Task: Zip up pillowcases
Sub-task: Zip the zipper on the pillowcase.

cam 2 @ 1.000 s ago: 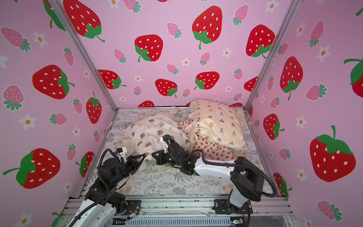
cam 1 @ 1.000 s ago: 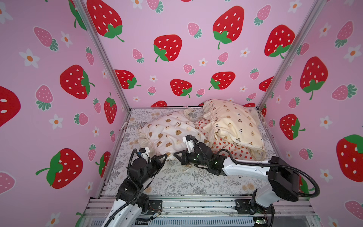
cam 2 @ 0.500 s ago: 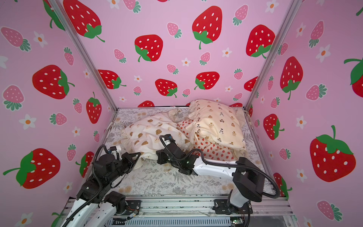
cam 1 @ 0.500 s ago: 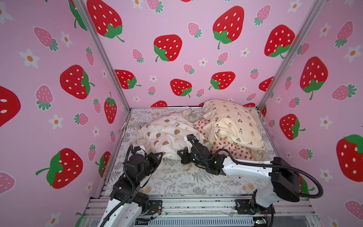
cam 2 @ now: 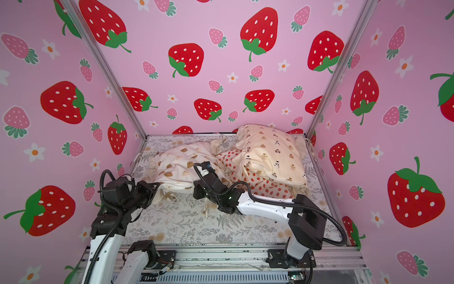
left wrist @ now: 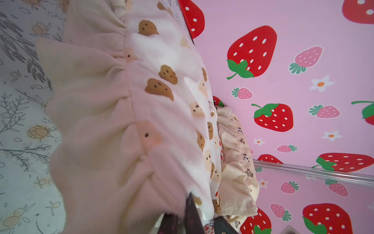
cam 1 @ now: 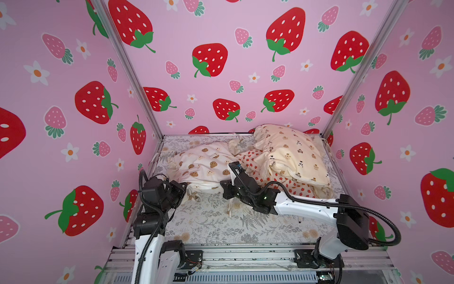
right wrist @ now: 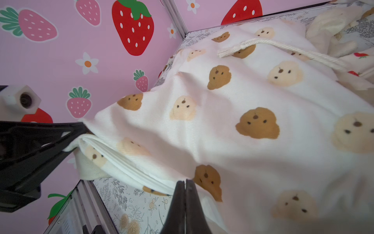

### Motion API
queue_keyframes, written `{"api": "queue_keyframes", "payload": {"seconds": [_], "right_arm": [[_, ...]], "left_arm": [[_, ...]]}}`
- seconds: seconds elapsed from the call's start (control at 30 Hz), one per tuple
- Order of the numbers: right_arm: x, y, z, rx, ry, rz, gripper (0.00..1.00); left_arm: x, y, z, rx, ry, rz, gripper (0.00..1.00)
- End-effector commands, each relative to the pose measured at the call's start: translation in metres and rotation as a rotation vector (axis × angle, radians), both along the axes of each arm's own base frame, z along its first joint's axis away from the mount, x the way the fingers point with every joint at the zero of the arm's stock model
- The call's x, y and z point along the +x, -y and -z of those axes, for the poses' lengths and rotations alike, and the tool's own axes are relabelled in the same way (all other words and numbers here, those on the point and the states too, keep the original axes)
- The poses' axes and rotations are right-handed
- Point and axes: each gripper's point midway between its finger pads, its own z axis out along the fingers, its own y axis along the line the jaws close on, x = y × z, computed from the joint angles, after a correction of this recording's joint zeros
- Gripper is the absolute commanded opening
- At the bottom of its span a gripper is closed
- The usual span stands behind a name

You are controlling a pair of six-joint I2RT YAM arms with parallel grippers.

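Left of centre on the fern sheet (cam 1: 221,226), the bear case (cam 1: 204,167) lies plump and rumpled, its frilled edge toward the left wall. The strawberry case (cam 1: 290,182) and the panda case (cam 1: 290,152) are piled to its right, the panda one on top.

The left claw (right wrist: 78,134) is pinched almost closed on the bear case's near corner. The right claw (right wrist: 185,182) has its jaws pressed fully together at the lip of cloth that runs between the two claws. Whether a zip pull sits between them cannot be seen.

The case looks light, soft and limp. It is a thin ribbed knit that should bunch and slide over its stuffing rather than resist a tug. I judge the frill a poor hold, since it would only stretch. A better hold is the seam at the zip's end, kept taut, with the other claw on the slider tab, pulling along the edge.
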Motion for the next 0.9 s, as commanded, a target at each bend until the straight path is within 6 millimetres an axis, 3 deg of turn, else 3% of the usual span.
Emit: {"api": "queue_keyframes", "payload": {"seconds": [0.0, 0.27, 0.87], "right_arm": [[0.018, 0.013, 0.009, -0.082, 0.020, 0.075, 0.00], [0.044, 0.038, 0.021, -0.141, 0.019, 0.146, 0.00], [0.096, 0.094, 0.021, -0.262, 0.101, 0.298, 0.00]], "left_arm": [[0.002, -0.008, -0.013, 0.026, 0.047, 0.001, 0.00], [0.002, -0.033, -0.014, 0.063, 0.020, -0.060, 0.00], [0.002, -0.097, -0.023, 0.000, 0.018, -0.217, 0.00]]}}
